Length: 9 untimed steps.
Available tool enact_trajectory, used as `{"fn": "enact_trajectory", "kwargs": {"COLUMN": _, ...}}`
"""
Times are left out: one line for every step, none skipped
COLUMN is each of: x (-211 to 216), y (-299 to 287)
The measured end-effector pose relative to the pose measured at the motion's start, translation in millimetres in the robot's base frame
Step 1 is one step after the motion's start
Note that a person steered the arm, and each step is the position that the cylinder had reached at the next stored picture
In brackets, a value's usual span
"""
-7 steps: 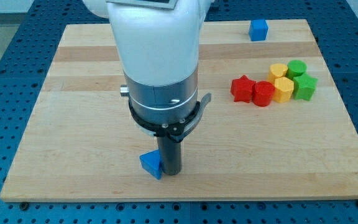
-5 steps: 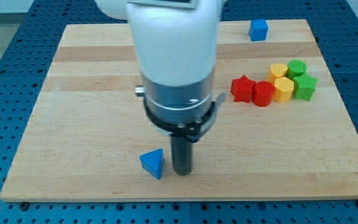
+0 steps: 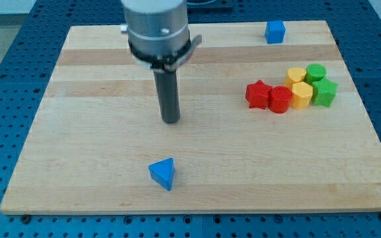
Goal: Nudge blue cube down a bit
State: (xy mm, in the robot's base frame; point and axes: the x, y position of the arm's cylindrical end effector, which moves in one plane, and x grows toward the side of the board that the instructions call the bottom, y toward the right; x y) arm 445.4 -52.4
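Wooden board (image 3: 78, 152): my tip (image 3: 170, 121) mid-board, well apart from blue cube (image 3: 275, 31); arm cropped above.

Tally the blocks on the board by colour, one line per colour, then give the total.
Blue: 2, the blue cube and the blue triangular block
Red: 2, the red star block and the red cylinder
Yellow: 2, the upper yellow block and the lower yellow block
Green: 2, the green cylinder and the green star block
Total: 8
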Motion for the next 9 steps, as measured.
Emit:
{"fn": "enact_trajectory", "kwargs": {"x": -61.2, "y": 12.6}}
{"fn": "enact_trajectory", "kwargs": {"x": -119.1, "y": 37.8}}
{"fn": "enact_trajectory", "kwargs": {"x": -174.2, "y": 71.4}}
{"fn": "enact_trajectory", "kwargs": {"x": -219.9, "y": 112.9}}
{"fn": "enact_trajectory", "kwargs": {"x": -253.8, "y": 147.7}}
{"fn": "enact_trajectory", "kwargs": {"x": -253.9, "y": 173.1}}
{"fn": "enact_trajectory", "kwargs": {"x": -254.0, "y": 216.3}}
{"fn": "enact_trajectory", "kwargs": {"x": -253.5, "y": 246.3}}
{"fn": "enact_trajectory", "kwargs": {"x": -237.2, "y": 246.9}}
